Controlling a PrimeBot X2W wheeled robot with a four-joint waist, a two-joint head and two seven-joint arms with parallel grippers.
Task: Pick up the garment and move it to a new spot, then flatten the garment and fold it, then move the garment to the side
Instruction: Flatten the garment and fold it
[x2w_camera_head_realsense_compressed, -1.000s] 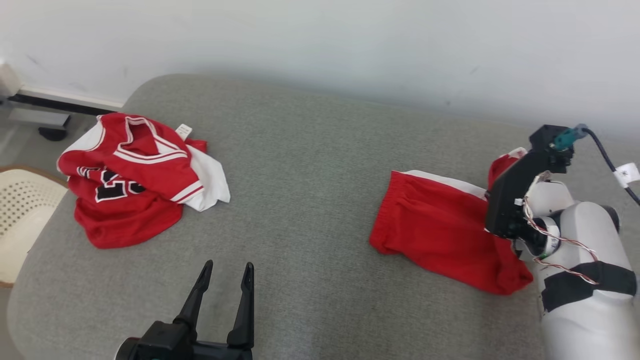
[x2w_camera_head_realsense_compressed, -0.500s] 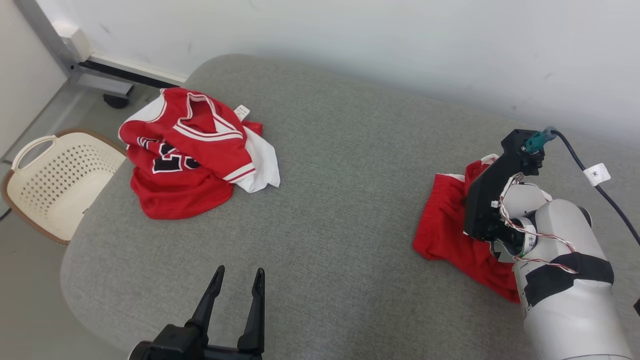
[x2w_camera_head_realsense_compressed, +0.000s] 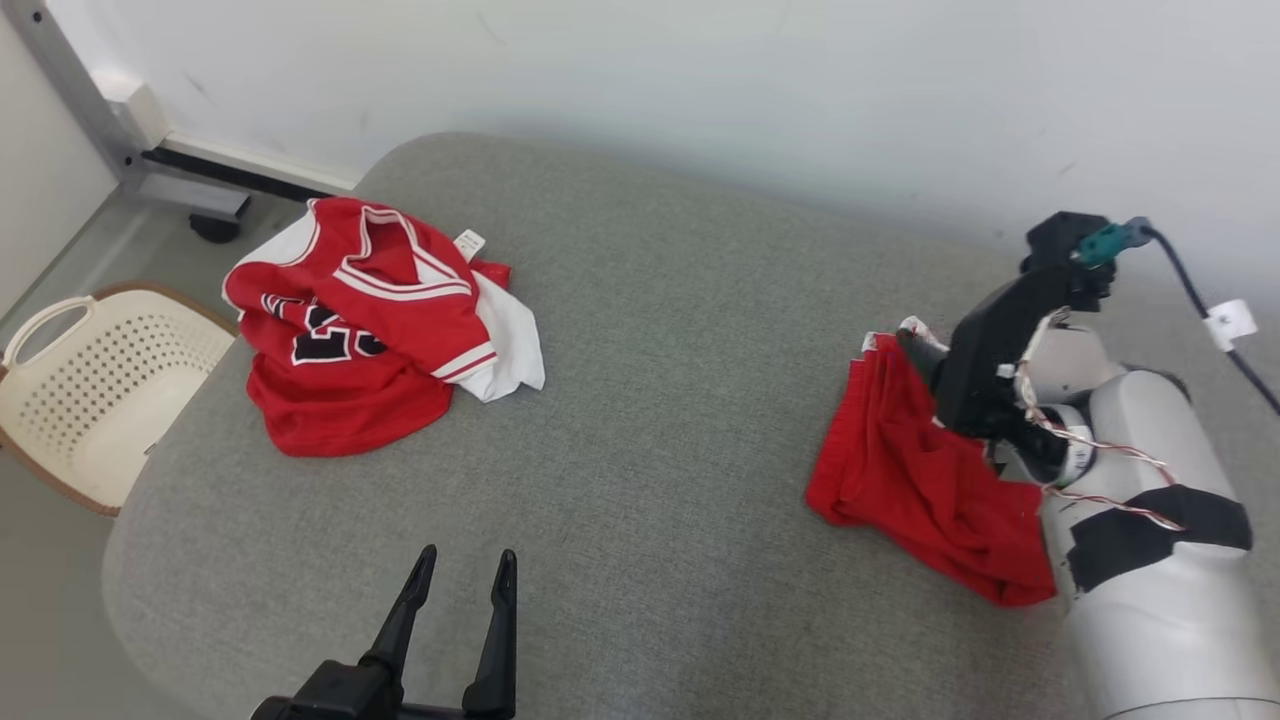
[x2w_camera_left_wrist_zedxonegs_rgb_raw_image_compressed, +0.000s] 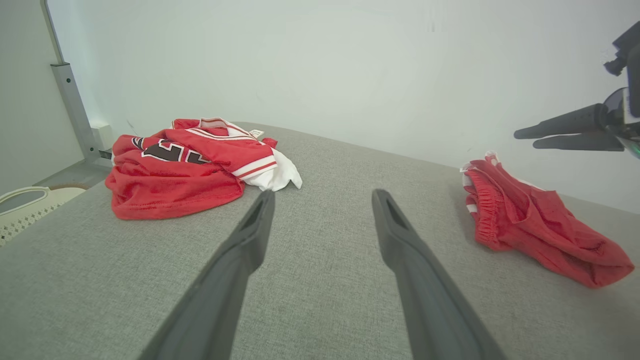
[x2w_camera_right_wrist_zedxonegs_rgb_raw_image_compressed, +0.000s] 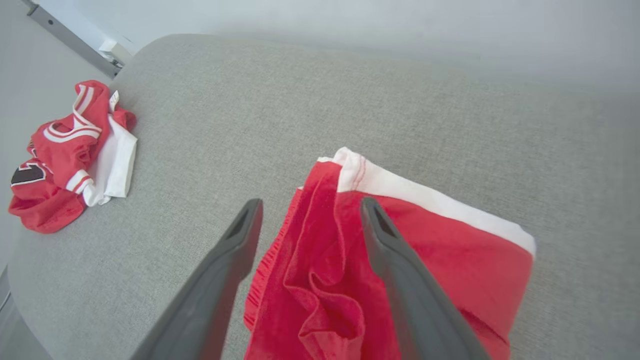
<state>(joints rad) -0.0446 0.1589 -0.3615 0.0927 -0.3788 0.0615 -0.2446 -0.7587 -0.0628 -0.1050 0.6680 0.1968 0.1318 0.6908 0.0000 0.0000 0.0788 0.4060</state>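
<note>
The garment, a pair of red shorts (x2w_camera_head_realsense_compressed: 920, 470) with a white side stripe, lies bunched at the right of the grey padded surface (x2w_camera_head_realsense_compressed: 650, 400). My right gripper (x2w_camera_head_realsense_compressed: 912, 350) hovers just above its far end, open, with nothing between its fingers. The right wrist view looks down on the shorts (x2w_camera_right_wrist_zedxonegs_rgb_raw_image_compressed: 325, 280) under the spread right gripper (x2w_camera_right_wrist_zedxonegs_rgb_raw_image_compressed: 310, 202). My left gripper (x2w_camera_head_realsense_compressed: 469, 553) stands open and empty at the front left. In the left wrist view, the left gripper (x2w_camera_left_wrist_zedxonegs_rgb_raw_image_compressed: 324, 192) points across the surface, with the shorts (x2w_camera_left_wrist_zedxonegs_rgb_raw_image_compressed: 530, 225) to its right and the right gripper (x2w_camera_left_wrist_zedxonegs_rgb_raw_image_compressed: 526, 140) above them.
A crumpled pile of a red jersey and white cloth (x2w_camera_head_realsense_compressed: 360, 330) lies at the far left of the surface. A cream perforated basket (x2w_camera_head_realsense_compressed: 90, 390) sits on the floor past the left edge. A wall runs close behind. A black cable (x2w_camera_head_realsense_compressed: 1200, 300) trails from my right wrist.
My right gripper has opened, let go of the shorts and risen a little off them. The head camera has shifted. The left gripper has stayed open.
</note>
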